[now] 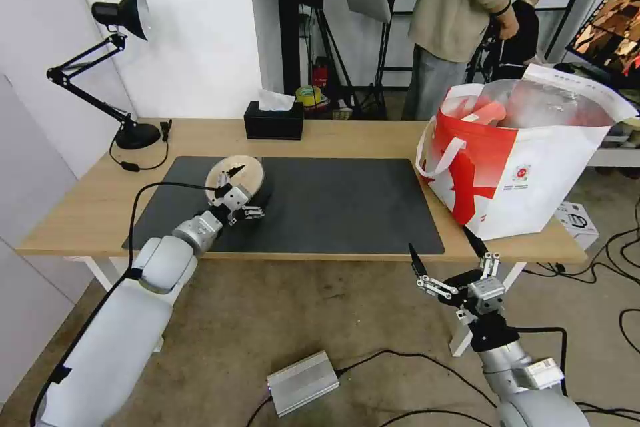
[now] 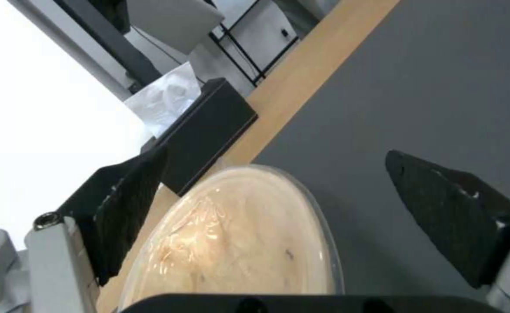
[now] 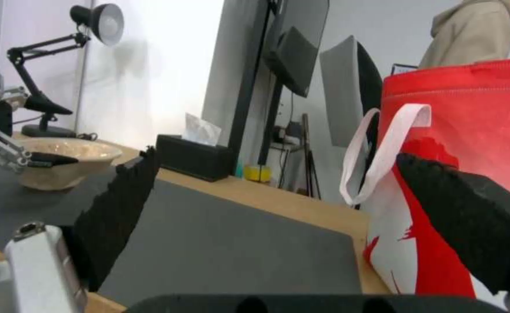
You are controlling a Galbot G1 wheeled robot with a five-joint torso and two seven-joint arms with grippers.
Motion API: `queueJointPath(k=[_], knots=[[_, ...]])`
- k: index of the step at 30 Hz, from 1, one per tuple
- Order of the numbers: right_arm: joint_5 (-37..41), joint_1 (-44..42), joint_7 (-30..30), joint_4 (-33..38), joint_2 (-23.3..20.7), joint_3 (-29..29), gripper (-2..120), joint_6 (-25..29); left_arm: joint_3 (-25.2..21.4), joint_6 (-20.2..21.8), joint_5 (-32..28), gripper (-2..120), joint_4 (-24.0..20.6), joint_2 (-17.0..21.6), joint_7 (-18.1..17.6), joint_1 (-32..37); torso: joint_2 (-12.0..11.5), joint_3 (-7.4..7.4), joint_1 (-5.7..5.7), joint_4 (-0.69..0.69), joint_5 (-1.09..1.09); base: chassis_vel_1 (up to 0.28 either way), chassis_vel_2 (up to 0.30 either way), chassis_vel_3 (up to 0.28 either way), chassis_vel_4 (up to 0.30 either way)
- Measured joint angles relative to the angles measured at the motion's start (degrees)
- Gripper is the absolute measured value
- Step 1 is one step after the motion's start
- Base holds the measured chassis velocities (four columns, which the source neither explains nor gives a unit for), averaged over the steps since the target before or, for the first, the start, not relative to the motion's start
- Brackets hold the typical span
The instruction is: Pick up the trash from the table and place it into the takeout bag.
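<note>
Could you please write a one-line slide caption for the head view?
Left gripper open at the beige bowl on the mat; right gripper waits open near the takeout bag.

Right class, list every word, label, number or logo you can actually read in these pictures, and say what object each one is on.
No text can be read.
takeout bag: small round red logo with tiny print beneath, too small to read.
white box on the floor beside the table: dark markings, too blurred to read.
tissue box, beige bowl near the left gripper: no lettering visible.
</note>
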Motion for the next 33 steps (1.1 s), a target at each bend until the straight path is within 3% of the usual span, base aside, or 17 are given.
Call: queueJointPath(k=[19,33], knots=[[0.00,0.00,0.00,0.00,0.00,0.00,100,0.00,0.40,1.00,0.05,100,1.28,0.79,1.63,-1.15,0.00,0.00,0.00,0.00,0.00,0.000,0.000,0.000,0.000],[0.00,0.00,0.00,0.00,0.00,0.00,100,0.00,-2.76,0.93,0.13,100,1.11,2.06,2.68,1.99,0.00,0.00,0.00,0.00,0.00,0.000,0.000,0.000,0.000]])
